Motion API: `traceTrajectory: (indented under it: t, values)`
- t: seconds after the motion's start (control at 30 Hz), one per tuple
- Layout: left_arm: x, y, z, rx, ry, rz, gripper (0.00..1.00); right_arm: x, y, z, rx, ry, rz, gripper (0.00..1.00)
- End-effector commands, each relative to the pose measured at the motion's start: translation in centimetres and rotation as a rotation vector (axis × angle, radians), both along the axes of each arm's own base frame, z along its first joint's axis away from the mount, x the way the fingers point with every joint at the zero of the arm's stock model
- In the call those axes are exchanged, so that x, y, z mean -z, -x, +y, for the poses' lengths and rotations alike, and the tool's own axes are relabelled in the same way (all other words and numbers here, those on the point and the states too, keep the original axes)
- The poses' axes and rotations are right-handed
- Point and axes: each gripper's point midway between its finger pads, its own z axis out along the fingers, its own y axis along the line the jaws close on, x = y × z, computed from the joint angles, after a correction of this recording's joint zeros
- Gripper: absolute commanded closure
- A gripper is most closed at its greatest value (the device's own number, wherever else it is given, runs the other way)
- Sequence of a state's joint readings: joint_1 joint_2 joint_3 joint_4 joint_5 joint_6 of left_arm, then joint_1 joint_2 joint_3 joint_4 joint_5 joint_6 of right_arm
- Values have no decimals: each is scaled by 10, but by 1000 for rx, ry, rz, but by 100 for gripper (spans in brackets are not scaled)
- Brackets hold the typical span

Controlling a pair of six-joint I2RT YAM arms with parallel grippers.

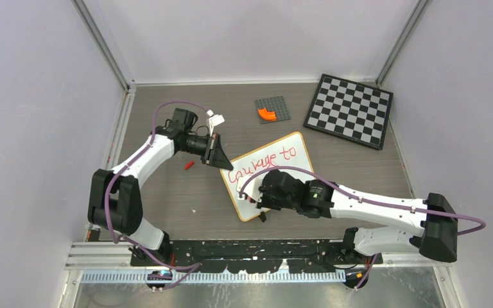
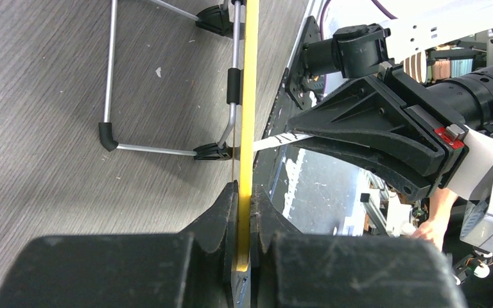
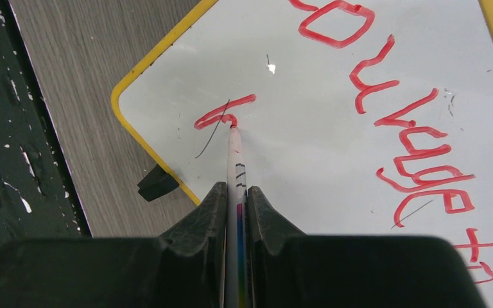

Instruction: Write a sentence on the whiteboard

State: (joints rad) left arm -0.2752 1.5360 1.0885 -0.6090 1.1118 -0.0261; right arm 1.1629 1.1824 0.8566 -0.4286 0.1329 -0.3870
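Bright, even light, soft faint shadows on the table (image 1: 167, 192), whiteboard (image 1: 298, 160) evenly lit, all views sharp.

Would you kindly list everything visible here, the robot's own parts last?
whiteboard: one, white with orange-yellow frame, table centre
sentence: one, red, on the whiteboard, "Courage to" plus a second line begun
marker: one, white, tip on the whiteboard
wire stand: one, silver with black feet, behind the whiteboard
chequered board: one, black and white, far right
studded plate: one, grey, far centre
curved piece: one, orange, on the studded plate
small item: one, red, left of the whiteboard
table: one, grey wood grain
left end effector: one, black, shut on the whiteboard's frame
right end effector: one, black, shut on the marker
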Motion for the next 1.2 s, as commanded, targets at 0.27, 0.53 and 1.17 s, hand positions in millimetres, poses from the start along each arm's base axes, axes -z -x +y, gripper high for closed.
traceTrajectory:
  t: [0.27, 0.53, 1.17]
  values:
    - [21, -12, 6, -55, -101, 29, 100, 9, 11, -2, -24, 20, 68, 100]
    - [22, -9, 7, -55, -102, 28, 100, -2, 5, 22, -36, -24, 43, 100]
    - [23, -9, 7, -52, -102, 31, 100, -16, 9, -6, -3, -54, 42, 100]
